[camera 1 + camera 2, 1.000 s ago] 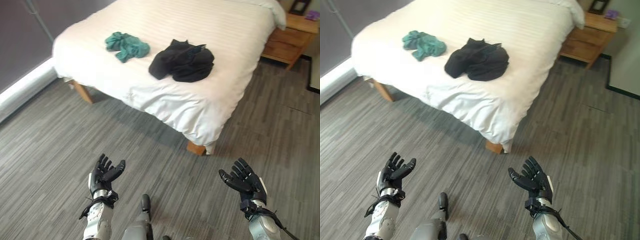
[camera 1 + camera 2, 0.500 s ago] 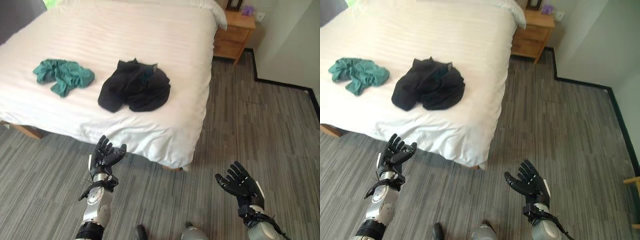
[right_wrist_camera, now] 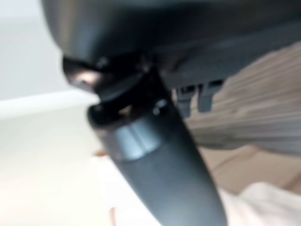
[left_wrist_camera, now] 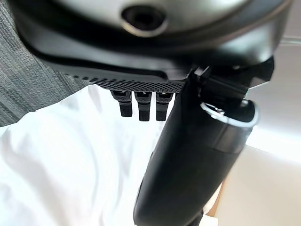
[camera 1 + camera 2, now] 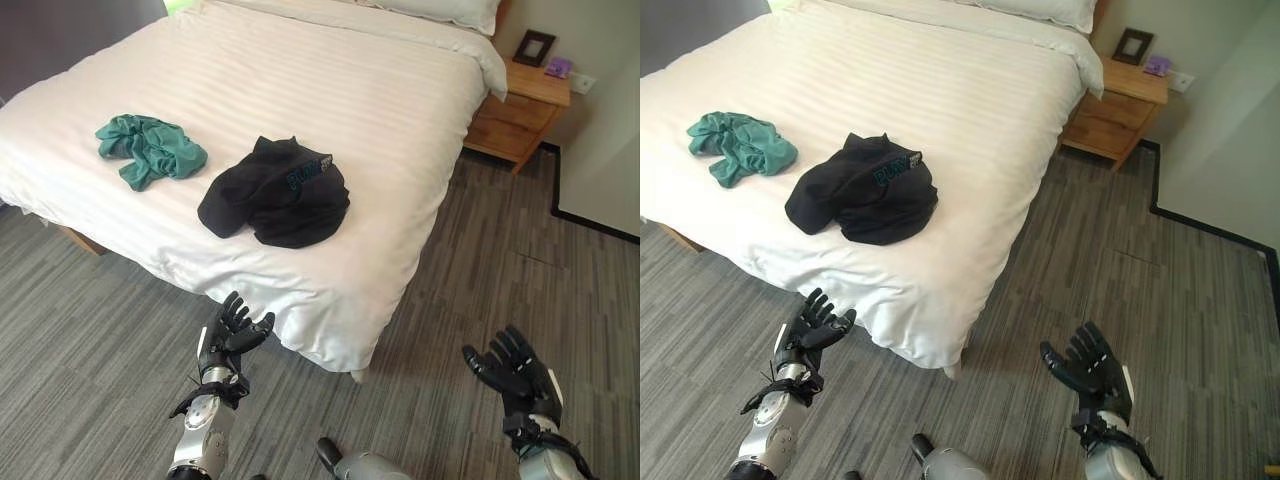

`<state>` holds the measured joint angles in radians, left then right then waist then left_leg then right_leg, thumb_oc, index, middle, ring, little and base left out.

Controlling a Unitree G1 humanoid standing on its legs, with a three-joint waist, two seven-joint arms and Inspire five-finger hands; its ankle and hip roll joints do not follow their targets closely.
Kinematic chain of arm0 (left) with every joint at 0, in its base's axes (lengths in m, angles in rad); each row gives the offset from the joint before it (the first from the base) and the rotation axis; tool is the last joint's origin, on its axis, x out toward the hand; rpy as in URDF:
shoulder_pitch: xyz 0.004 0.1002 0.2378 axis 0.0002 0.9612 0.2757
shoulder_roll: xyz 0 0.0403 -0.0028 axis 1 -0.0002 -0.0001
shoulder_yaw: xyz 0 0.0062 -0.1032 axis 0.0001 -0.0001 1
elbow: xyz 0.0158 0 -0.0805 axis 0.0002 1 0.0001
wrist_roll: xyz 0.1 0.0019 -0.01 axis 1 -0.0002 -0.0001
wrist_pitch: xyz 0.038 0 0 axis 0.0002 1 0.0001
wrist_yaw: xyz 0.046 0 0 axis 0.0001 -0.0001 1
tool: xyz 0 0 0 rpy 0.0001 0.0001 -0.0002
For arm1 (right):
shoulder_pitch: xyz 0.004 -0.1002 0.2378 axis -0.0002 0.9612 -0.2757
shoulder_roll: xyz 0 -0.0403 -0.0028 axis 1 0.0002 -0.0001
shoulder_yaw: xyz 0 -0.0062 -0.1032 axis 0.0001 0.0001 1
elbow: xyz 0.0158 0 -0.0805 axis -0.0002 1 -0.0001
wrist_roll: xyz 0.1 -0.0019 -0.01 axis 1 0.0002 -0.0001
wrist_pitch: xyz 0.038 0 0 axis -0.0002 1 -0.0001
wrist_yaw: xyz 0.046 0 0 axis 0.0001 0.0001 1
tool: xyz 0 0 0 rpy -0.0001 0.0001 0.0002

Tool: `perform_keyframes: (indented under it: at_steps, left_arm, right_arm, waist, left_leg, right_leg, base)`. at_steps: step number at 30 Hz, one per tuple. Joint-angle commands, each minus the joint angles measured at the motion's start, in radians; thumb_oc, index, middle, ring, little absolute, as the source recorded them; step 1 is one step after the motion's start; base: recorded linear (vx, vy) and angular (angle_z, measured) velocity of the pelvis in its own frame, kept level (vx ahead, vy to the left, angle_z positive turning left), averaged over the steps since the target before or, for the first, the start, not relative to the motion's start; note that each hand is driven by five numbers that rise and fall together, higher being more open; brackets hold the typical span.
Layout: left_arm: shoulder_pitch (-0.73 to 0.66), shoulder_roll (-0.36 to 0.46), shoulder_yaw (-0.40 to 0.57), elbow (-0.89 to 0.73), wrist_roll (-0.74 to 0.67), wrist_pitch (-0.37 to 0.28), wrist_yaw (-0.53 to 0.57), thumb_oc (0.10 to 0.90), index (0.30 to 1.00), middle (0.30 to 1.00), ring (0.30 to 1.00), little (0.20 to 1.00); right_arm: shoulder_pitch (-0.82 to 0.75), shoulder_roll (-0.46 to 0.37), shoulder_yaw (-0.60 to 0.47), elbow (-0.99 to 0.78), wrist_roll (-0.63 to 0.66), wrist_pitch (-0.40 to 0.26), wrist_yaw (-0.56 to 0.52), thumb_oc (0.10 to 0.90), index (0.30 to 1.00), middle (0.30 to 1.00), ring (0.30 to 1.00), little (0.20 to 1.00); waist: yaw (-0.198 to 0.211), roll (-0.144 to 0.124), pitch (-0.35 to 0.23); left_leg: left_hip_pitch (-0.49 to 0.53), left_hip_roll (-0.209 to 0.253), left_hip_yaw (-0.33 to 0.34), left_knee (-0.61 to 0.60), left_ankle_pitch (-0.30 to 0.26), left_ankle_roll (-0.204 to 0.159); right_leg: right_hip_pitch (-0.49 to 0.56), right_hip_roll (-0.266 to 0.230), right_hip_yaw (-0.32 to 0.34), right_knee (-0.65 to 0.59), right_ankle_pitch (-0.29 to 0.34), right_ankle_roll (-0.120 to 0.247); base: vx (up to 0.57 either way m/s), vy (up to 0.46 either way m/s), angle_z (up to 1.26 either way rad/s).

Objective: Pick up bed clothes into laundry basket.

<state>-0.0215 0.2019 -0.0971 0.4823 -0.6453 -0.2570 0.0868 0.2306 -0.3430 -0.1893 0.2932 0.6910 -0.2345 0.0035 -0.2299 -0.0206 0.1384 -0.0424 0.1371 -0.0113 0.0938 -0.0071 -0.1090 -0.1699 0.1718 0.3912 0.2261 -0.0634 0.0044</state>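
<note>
Both hands raised with fingers spread, nothing grasped; clothes lying on the bed.

The left hand (image 5: pixel 231 335) is seen at lower centre-left, just below the hanging edge of the white bed (image 5: pixel 400 130); the right hand (image 5: pixel 515 372) is seen at lower right over bare grey floor (image 5: pixel 480 270). A black garment (image 5: pixel 275 192) is heaped at mid-frame near the bed's front edge, a green garment (image 5: pixel 148 150) to its left, apart. A wooden nightstand (image 5: pixel 520 105) is set at upper right.
</note>
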Motion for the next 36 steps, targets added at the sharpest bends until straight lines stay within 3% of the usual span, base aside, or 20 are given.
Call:
perform_keyframes:
  at_steps: [1,3,8,18,19,20,22,25,26,27,30,33,34,35,36]
  left_arm:
    - [-0.061,0.056,0.013,-0.084,0.003,-0.091,-0.03,0.8,0.9,0.9,0.9,0.9]
    - [-0.053,0.064,-0.001,-0.075,0.022,-0.095,-0.019,0.8,0.9,0.9,0.9,0.9]
    - [-0.011,0.058,0.005,-0.082,0.015,-0.089,-0.032,0.8,0.9,0.9,0.9,0.9]
    - [0.01,0.067,0.041,-0.096,0.008,-0.099,-0.019,0.8,0.9,0.9,0.9,0.9]
    - [0.002,0.173,0.03,-0.257,0.048,-0.038,-0.086,0.8,0.9,0.9,0.9,0.9]
    - [-0.014,0.169,0.021,-0.251,0.054,-0.041,-0.086,0.8,0.9,0.9,0.9,0.9]
    - [-0.017,0.167,0.019,-0.248,0.054,-0.041,-0.085,0.8,0.9,0.9,0.9,0.9]
    - [-0.01,0.149,0.001,-0.212,0.041,-0.044,-0.081,0.8,0.9,0.9,0.9,0.9]
    - [-0.01,0.149,0.001,-0.212,0.041,-0.044,-0.081,0.8,0.9,0.9,0.9,0.9]
    - [-0.015,0.134,-0.005,-0.19,0.02,-0.044,-0.061,0.8,0.9,0.9,0.9,0.9]
    - [-0.01,0.145,0.008,-0.213,0.005,-0.05,-0.074,0.8,0.9,0.9,0.9,0.9]
    - [-0.013,0.144,0.02,-0.217,-0.003,-0.054,-0.065,0.8,0.9,0.9,0.9,0.9]
    - [-0.018,0.137,0.022,-0.213,-0.017,-0.054,-0.052,0.8,0.9,0.9,0.9,0.9]
    - [-0.016,0.132,0.035,-0.211,-0.032,-0.066,-0.041,0.8,0.9,0.9,0.9,0.9]
    - [-0.015,0.133,0.035,-0.211,-0.032,-0.066,-0.041,0.8,0.9,0.9,0.9,0.9]
  right_arm:
    - [-0.005,-0.046,-0.104,-0.134,-0.012,-0.138,-0.057,0.8,0.9,0.9,0.9,0.9]
    - [-0.023,-0.045,-0.095,-0.148,-0.019,-0.155,-0.058,0.8,0.9,0.9,0.9,0.9]
    - [-0.004,-0.017,-0.062,-0.152,-0.022,-0.143,-0.05,0.8,0.9,0.9,0.9,0.9]
    - [-0.023,0.006,0.008,-0.139,0.0,-0.12,-0.023,0.8,0.9,0.9,0.9,0.9]
    - [-0.09,-0.077,0.106,-0.092,-0.018,-0.045,0.055,0.8,0.9,0.9,0.9,0.9]
    - [-0.055,-0.071,0.088,-0.091,-0.027,-0.037,0.05,0.8,0.9,0.9,0.9,0.9]
    - [-0.041,-0.062,0.083,-0.087,-0.02,-0.036,0.045,0.8,0.9,0.9,0.9,0.9]
    - [-0.008,-0.035,0.071,-0.08,0.014,-0.043,0.044,0.8,0.9,0.9,0.9,0.9]
    - [-0.008,-0.035,0.071,-0.08,0.014,-0.043,0.044,0.8,0.9,0.9,0.9,0.9]
    - [-0.003,-0.02,0.075,-0.072,0.022,-0.052,0.027,0.8,0.9,0.9,0.9,0.9]
    - [0.002,0.003,0.065,-0.066,0.06,-0.063,0.044,0.8,0.9,0.9,0.9,0.9]
    - [-0.02,-0.032,0.078,-0.065,0.026,-0.058,0.036,0.8,0.9,0.9,0.9,0.9]
    - [-0.026,-0.033,0.069,-0.067,0.036,-0.06,0.028,0.8,0.9,0.9,0.9,0.9]
    - [-0.028,-0.022,0.04,-0.086,0.068,-0.073,0.017,0.8,0.9,0.9,0.9,0.9]
    - [-0.026,-0.021,0.04,-0.087,0.068,-0.073,0.017,0.8,0.9,0.9,0.9,0.9]
  waist:
    - [0.018,-0.051,-0.044]
    - [0.032,-0.047,-0.033]
    - [0.036,-0.017,-0.048]
    - [0.055,0.007,-0.055]
    - [0.195,-0.069,-0.002]
    - [0.167,-0.086,-0.005]
    - [0.16,-0.084,-0.012]
    - [0.13,-0.039,-0.04]
    - [0.13,-0.039,-0.039]
    - [0.121,-0.029,-0.042]
    - [0.117,-0.031,-0.023]
    - [0.149,-0.052,0.036]
    - [0.151,-0.058,0.048]
    - [0.146,-0.066,0.04]
    - [0.151,-0.069,0.043]
  left_leg:
    - [-0.005,-0.101,0.017,0.023,-0.014,0.068]
    - [-0.05,-0.119,0.028,-0.041,0.002,0.075]
    - [0.011,-0.144,0.054,-0.148,0.012,0.087]
    - [0.079,-0.153,0.093,-0.17,0.005,0.094]
    - [-0.143,-0.13,-0.065,0.025,0.004,0.076]
    - [-0.113,-0.112,-0.018,0.103,-0.036,0.071]
    - [-0.094,-0.102,-0.014,0.098,-0.049,0.068]
    - [-0.009,-0.084,0.013,-0.078,-0.022,0.078]
    - [-0.008,-0.084,0.013,-0.079,-0.022,0.078]
    - [0.0,-0.102,-0.019,-0.121,-0.001,0.085]
    - [-0.033,-0.099,0.012,-0.017,-0.025,0.069]
    - [-0.181,-0.091,-0.049,0.268,0.066,0.035]
    - [-0.223,-0.064,-0.053,0.309,0.097,0.032]
    - [-0.251,0.053,-0.008,0.271,0.125,0.043]
    - [-0.242,0.053,-0.002,0.268,0.123,0.043]
  right_leg:
    - [0.089,-0.045,0.085,-0.226,0.136,0.094]
    - [0.087,-0.058,0.064,-0.232,0.136,0.098]
    - [0.095,-0.037,0.085,-0.258,0.133,0.102]
    - [0.12,-0.043,0.112,-0.241,0.114,0.11]
    - [0.127,-0.163,-0.1,-0.127,0.0,0.103]
    - [0.11,-0.176,-0.108,-0.129,0.029,0.106]
    - [0.106,-0.175,-0.109,-0.133,0.032,0.105]
    - [0.091,-0.14,-0.131,-0.133,0.015,0.092]
    - [0.091,-0.14,-0.131,-0.133,0.015,0.092]
    - [0.092,-0.135,-0.134,-0.143,0.018,0.094]
    - [0.094,-0.144,-0.145,-0.135,0.005,0.085]
    - [0.114,-0.147,-0.148,-0.131,0.009,0.061]
    - [0.126,-0.161,-0.147,-0.133,0.012,0.062]
    - [0.133,-0.213,-0.151,-0.139,0.011,0.076]
    - [0.138,-0.215,-0.147,-0.141,0.009,0.076]
  base:
    - [0.06,0.038,0.2]
    - [0.0,0.027,0.4]
    - [0.03,0.068,-0.09]
    - [0.01,0.065,-0.13]
    - [-0.17,0.068,-0.06]
    - [-0.17,0.054,0.09]
    - [-0.16,0.066,0.44]
    - [-0.07,0.112,0.4]
    - [-0.07,0.103,0.41]
    - [-0.07,0.074,0.44]
    - [-0.13,0.068,0.28]
    - [-0.11,0.016,0.18]
    - [0.05,0.187,0.14]
    - [0.09,0.174,0.08]
    - [0.23,0.389,-0.05]
